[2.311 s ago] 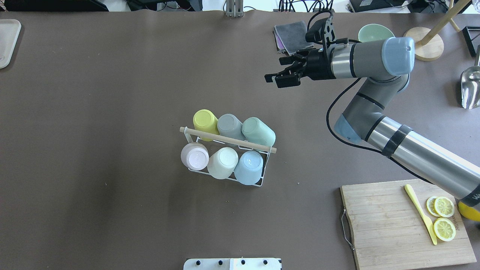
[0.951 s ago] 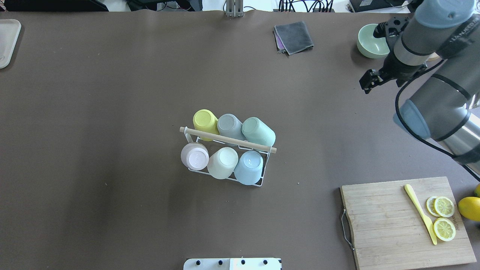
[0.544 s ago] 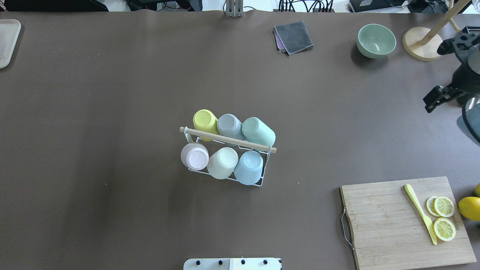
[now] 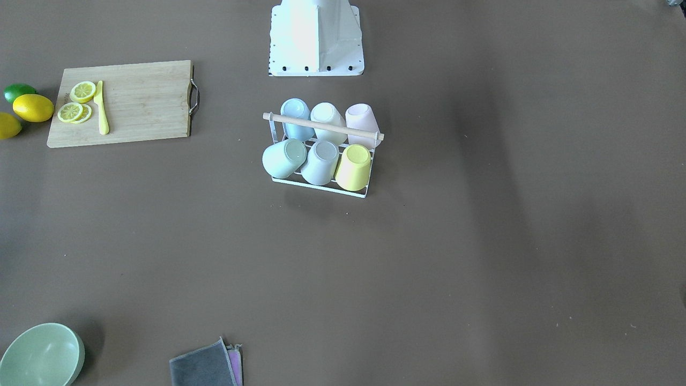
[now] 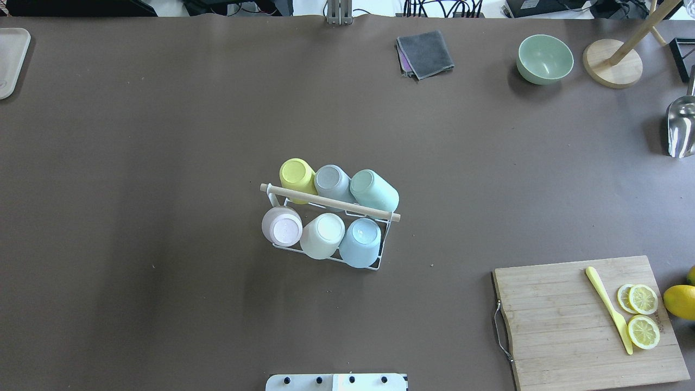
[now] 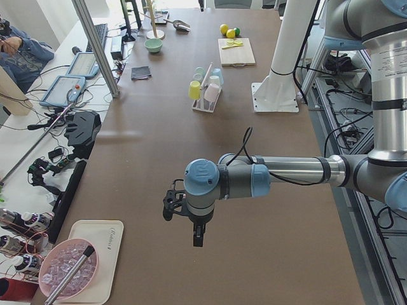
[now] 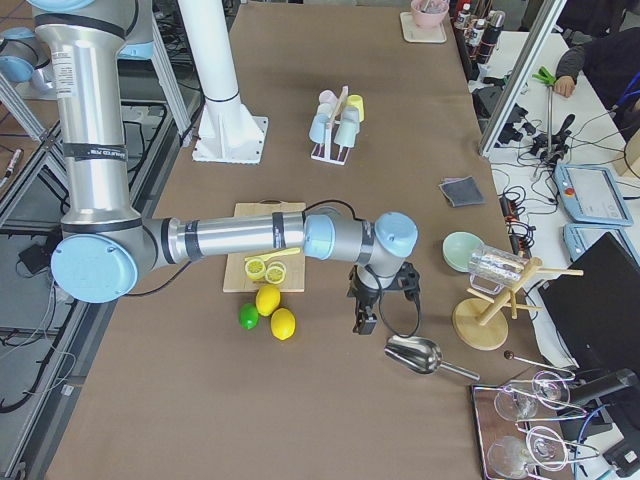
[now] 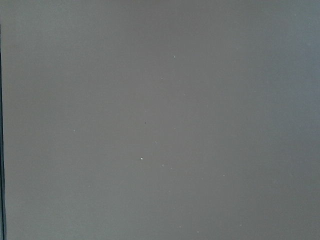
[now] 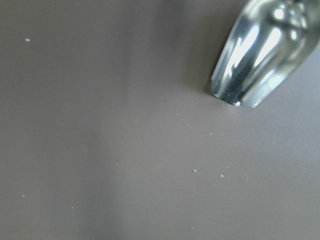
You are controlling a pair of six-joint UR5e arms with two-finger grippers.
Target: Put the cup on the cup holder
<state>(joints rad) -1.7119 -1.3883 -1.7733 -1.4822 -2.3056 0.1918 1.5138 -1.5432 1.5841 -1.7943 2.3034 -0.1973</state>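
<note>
Although the left gripper (image 6: 196, 230) shows at the table's far left end, hanging fingers-down over the brown surface near a white tray (image 5: 7, 60), only the side view catches it, so I cannot tell whether its fingers are parted or closed. Toward the middle of the table (image 5: 163, 136) stands the cup holder (image 5: 331, 202), upright, its wooden rod slanting across the top. All six of its places are taken. Beyond the rod sit the yellow cup (image 5: 296, 174), the grey cup (image 5: 332, 182) and the mint cup (image 5: 374, 190). On the near side are the pink cup (image 5: 281, 227), the cream cup (image 5: 323, 235) and the blue cup (image 5: 361, 241). Each is upside down and tilted, with neighbours touching. Both grippers hang well apart from this rack. Further right, along the far edge, lie a folded grey cloth (image 5: 426, 53), a green bowl (image 5: 544, 57) and the round base of a wooden stand (image 5: 612, 62), with a metal scoop (image 5: 681, 127) at the right edge. Nearer the robot, a cutting board (image 5: 559, 326) carries a yellow knife (image 5: 608, 309) and lemon slices (image 5: 643, 315), a whole lemon (image 5: 680, 301) just beside it. The right gripper (image 7: 365, 318) points down between lemon and scoop — clenched or released, I cannot tell.
</note>
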